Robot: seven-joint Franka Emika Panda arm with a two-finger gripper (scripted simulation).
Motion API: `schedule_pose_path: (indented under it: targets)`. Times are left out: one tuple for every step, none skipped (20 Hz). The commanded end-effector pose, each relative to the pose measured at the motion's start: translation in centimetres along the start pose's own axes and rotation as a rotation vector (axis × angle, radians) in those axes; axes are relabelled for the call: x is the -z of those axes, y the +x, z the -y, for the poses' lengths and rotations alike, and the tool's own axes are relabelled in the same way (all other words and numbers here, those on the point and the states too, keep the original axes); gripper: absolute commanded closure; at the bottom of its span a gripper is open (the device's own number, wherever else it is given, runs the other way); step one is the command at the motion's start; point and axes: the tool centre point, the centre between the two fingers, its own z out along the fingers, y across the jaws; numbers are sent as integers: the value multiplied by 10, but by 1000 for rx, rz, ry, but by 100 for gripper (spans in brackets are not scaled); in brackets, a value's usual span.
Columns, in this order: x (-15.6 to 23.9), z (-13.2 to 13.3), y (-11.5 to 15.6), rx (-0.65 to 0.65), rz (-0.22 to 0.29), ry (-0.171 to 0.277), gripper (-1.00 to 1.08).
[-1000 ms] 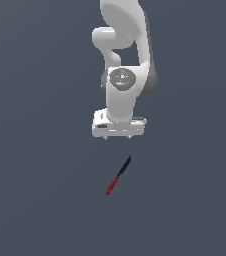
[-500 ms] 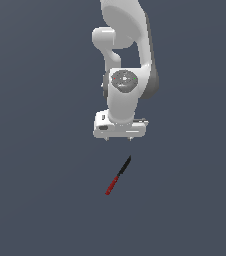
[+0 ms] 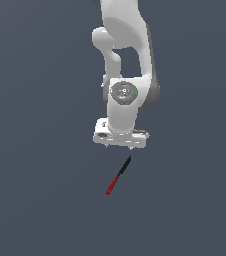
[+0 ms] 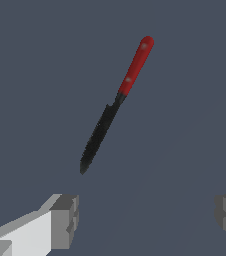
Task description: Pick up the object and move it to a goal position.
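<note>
Well apart, empty fingers, short of the knife.

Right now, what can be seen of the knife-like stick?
The knife-like stick is thin and straight, with a glossy red handle half and a matte black blade half that ends in a point. It lies flat and diagonal on the plain grey floor, blade tip toward the open end effector, which is not touching it.

**Finishes: smooth, mostly matt**

The knife has a smooth red handle with faint sheen spots and a dull black blade with a rough, jagged edge. The claw looks like matt white plastic with flat grey pads. The surface is uniform matt slate-grey.
</note>
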Motion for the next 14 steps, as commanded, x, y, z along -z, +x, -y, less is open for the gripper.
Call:
schedule_pose_path:
  targets:
    - [-7, 2, 10, -61, -4, 3, -92]
    - [-10, 3, 15, -88, -5, 5, -92]
    - [-13, 4, 20, -117, -7, 6, -92]
    - [-17, 5, 25, -146, -9, 8, -92]
    - [-21, 6, 29, -175, -11, 9, -92]
    - [-24, 7, 34, -203, -13, 10, -92]
    - [-28, 8, 38, -231, -15, 12, -92]
    - [-31, 8, 43, -258, -17, 13, -92]
    - [-35, 9, 47, -283, -19, 14, -92]
    - [-38, 10, 50, -307, -20, 15, -92]
    - [-41, 11, 54, -329, -22, 16, -92]
    - [-44, 12, 57, -350, -24, 17, -92]
    - [-46, 13, 59, -369, -25, 18, -92]
    - [-49, 13, 62, -387, -26, 18, -92]
